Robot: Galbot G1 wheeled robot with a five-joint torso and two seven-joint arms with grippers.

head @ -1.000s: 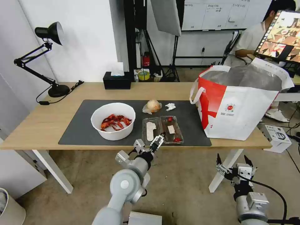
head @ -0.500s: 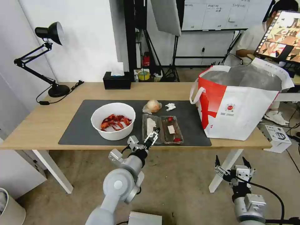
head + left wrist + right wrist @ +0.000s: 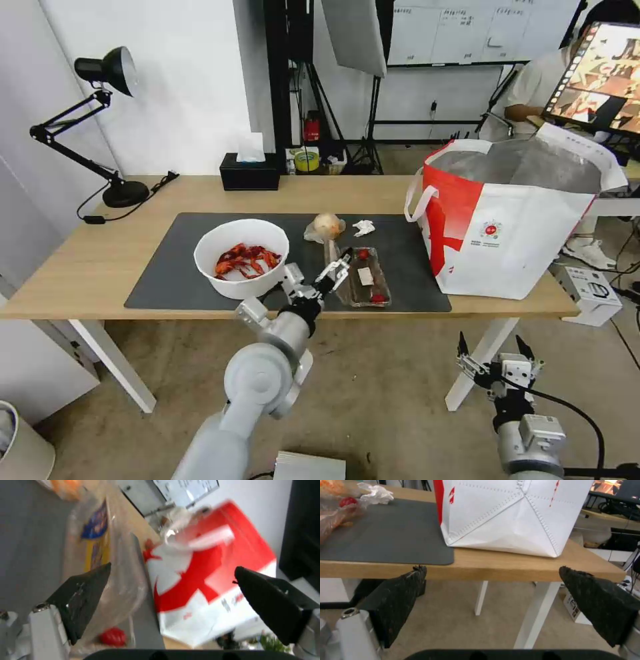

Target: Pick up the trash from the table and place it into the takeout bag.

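**Left pincer at the clamshell tray**

The left pincer (image 3: pixel 335 270), jaws apart, hovers over the clamshell tray (image 3: pixel 363 277), which lies on the mat beside the takeout bag (image 3: pixel 513 227), keeping the transfer short. The right pincer (image 3: pixel 495 357), also apart, waits just above the level of the surface (image 3: pixel 100 253).

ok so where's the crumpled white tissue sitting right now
In the head view the crumpled white tissue lies on the dark-grey rectangular mat, between the clear-wrapped yellowish ball and the white-and-red takeout bag, just behind the clear plastic clamshell tray.

Head camera overlooks the table (image 3: pixel 100 260); both wrist cameras share the bag (image 3: pixel 206 580).
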